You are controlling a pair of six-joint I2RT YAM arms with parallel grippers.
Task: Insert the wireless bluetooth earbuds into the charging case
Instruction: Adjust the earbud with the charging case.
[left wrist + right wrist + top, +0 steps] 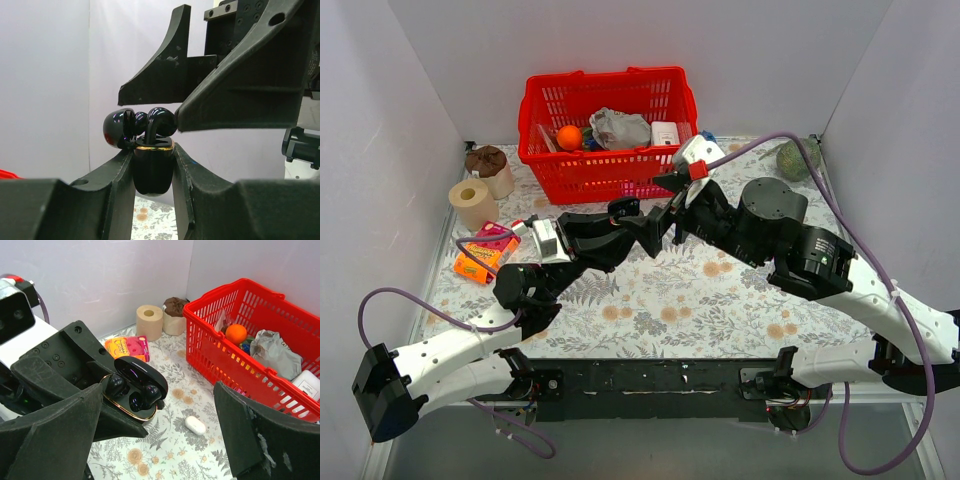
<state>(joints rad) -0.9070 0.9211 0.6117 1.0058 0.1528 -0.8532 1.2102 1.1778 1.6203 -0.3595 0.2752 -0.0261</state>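
Left claw (152, 167) is pinched narrow on the lower body of the charging case (137, 371), holding it upright in the air above the table (650, 300), in front of the arms and well clear of the cloth. Right claw (159, 390) stands at its widest and carries nothing. Its two fingers (240, 95) reach in level from the right, near the case's open top. In the left wrist view one finger's tip sits just beside the taller bud, but whether it touches cannot be told.

The case's lid (117, 131) is tipped back open on its hinge.

Both wireless bluetooth earbuds (148, 396) lie inside the opened case, one in each well, as the right wrist view shows. Seen from the side, one bud's head rises above the gold rim (154, 146), so it may not be pressed fully home. The other is partly hidden behind it.

My reading is that the task is nearly finished: both buds are placed. What seems left is a check or a light push to seat the proud one, and perhaps shutting the lid and setting the case down.
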